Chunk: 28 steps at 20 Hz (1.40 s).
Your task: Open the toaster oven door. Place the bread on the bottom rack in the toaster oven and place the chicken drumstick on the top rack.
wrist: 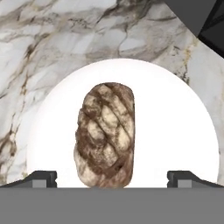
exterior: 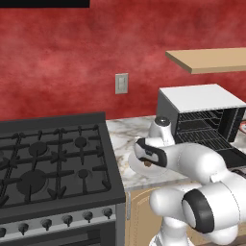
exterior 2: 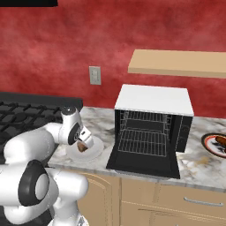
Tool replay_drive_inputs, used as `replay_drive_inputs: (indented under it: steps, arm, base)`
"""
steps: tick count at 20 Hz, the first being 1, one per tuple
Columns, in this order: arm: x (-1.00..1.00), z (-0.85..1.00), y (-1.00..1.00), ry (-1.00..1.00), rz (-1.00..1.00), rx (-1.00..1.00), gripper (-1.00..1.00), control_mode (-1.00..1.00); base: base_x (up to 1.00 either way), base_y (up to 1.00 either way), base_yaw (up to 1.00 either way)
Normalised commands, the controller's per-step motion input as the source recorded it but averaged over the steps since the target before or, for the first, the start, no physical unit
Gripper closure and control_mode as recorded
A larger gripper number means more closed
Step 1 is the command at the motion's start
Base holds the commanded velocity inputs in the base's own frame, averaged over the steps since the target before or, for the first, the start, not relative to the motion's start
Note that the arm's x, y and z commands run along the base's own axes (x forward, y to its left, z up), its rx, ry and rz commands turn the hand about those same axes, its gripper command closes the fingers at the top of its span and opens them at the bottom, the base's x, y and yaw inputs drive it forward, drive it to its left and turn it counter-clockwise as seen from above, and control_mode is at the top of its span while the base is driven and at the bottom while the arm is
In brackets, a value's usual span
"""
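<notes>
Showing the bread-pickup step: wide-apart claw (wrist: 112, 178) poised above the bread (wrist: 106, 135) on its plate (wrist: 175, 131), oven door (exterior 2: 143, 164) down; next, descend and clamp.

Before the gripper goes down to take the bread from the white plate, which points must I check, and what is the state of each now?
1. Toaster oven door lies fully open and flat on the counter: ok.
2. Both racks inside the toaster oven look bare: ok.
3. Gripper is open, with one fingertip on each side of the bread: ok.
4. Bread lies alone on the white plate, with nothing on top of it: ok.
5. Bread is centred between the fingertips: ok, slightly off to one side.
6. Height of the fingertips above the plate: cannot tell.
</notes>
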Motion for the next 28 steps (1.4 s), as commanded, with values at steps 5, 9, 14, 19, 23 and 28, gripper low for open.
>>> replay_drive_inputs:
  steps: [5, 9, 14, 19, 23, 28]
  arm:
    - [0.07, -0.12, 0.02, 0.0, 0.0, 0.0, -1.0, -1.0]
    - [0.02, -0.12, 0.0, 0.0, 0.0, 0.0, -1.0, -1.0]
    - [0.0, -0.11, 0.0, 0.0, 0.0, 0.0, -1.0, -1.0]
    - [0.01, -0.11, 0.0, -0.01, 0.0, 0.0, -1.0, -1.0]
    - [0.01, -0.08, 0.0, -0.03, 0.0, 0.0, -1.0, -1.0]
    - [0.0, -0.07, 0.0, -0.01, 0.0, 0.0, 1.0, -1.0]
  base:
    - [0.0, 0.0, 0.0]
    - [0.0, 0.0, 0.0]
    - [0.0, 0.0, 0.0]
    - [0.0, 0.0, 0.0]
    - [0.0, 0.0, 0.0]
    - [0.0, 0.0, 0.0]
